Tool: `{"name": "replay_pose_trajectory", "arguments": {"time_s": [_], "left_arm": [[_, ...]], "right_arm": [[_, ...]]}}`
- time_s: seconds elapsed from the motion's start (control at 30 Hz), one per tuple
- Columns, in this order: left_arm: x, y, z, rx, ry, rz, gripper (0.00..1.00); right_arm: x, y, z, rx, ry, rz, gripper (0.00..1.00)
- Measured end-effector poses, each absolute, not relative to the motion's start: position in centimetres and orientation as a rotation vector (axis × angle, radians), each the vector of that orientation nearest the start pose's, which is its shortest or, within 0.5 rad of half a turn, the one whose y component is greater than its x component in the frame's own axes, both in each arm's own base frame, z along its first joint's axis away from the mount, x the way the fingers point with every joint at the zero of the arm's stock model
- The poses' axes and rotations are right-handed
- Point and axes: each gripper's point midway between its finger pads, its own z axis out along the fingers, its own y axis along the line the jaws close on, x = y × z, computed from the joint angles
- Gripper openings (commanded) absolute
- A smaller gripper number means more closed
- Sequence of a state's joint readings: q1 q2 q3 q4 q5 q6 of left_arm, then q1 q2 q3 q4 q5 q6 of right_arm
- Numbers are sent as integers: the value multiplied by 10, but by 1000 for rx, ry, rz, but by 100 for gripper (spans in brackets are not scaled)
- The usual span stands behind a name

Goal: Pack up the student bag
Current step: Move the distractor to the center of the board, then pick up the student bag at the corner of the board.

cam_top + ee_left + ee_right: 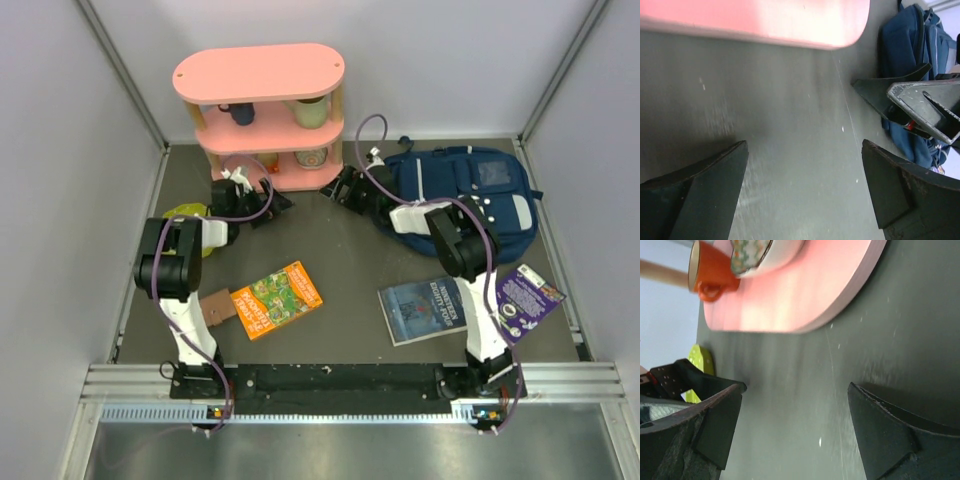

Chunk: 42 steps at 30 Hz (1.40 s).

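The student bag [470, 195] lies flat on the tabletop [340, 260] in the upper right of the overhead view, its opening not discernible. The sound first move is therefore probably to find its top edge and spread the mouth wide with one arm while the other steadies the fabric. The right fingers [890, 435] are just beside the bag's left edge but point away toward the pink shelf [258, 75]; the left fingers [705, 190] are further left, and both pairs stand open and empty.
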State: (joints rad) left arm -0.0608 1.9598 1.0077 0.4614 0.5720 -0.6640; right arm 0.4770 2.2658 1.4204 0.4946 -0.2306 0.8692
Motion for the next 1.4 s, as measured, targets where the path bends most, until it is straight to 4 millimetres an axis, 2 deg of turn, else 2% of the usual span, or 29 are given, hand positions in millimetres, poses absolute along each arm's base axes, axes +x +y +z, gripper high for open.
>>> {"name": "replay_pose_trajectory", "arguments": {"time_s": [0.13, 0.2, 0.3, 0.4, 0.5, 0.57, 0.67, 0.8, 0.87, 0.93, 1.1, 1.27, 1.37, 1.4], "left_arm": [[442, -149, 74, -253, 2129, -997, 99], [427, -152, 84, -229, 2126, -965, 99], [410, -159, 109, -163, 2110, -869, 99], [389, -175, 143, -65, 2064, -766, 99], [354, -198, 187, 46, 1963, -738, 99], [337, -194, 203, 54, 1915, -726, 99], [322, -170, 213, -7, 1878, -649, 99], [311, -150, 217, -53, 1865, -571, 99], [307, -145, 217, -61, 1870, -554, 99], [304, -144, 215, -57, 1879, -552, 99], [296, -146, 205, -54, 1934, -570, 99], [287, -160, 205, -29, 1952, -670, 99], [277, -173, 205, 16, 1966, -766, 99], [274, -177, 204, 28, 1973, -793, 99]], "right_arm": [[483, 334, 79, 188, 2082, 1101, 88], [455, 318, 91, 176, 2085, 1088, 89], [416, 285, 118, 198, 2081, 1013, 97], [396, 234, 153, 301, 2042, 870, 99], [392, 154, 175, 519, 1997, 685, 99], [387, 102, 173, 670, 1976, 579, 99], [363, 35, 142, 920, 1978, 462, 99], [317, -17, 95, 1197, 1999, 352, 99], [304, -24, 89, 1262, 1997, 348, 99], [301, -28, 91, 1286, 1981, 349, 99], [302, -42, 87, 1349, 1948, 331, 99], [310, -50, 62, 1414, 1987, 330, 99], [321, -49, 42, 1443, 2037, 358, 91], [327, -49, 44, 1428, 2033, 375, 75]]}}
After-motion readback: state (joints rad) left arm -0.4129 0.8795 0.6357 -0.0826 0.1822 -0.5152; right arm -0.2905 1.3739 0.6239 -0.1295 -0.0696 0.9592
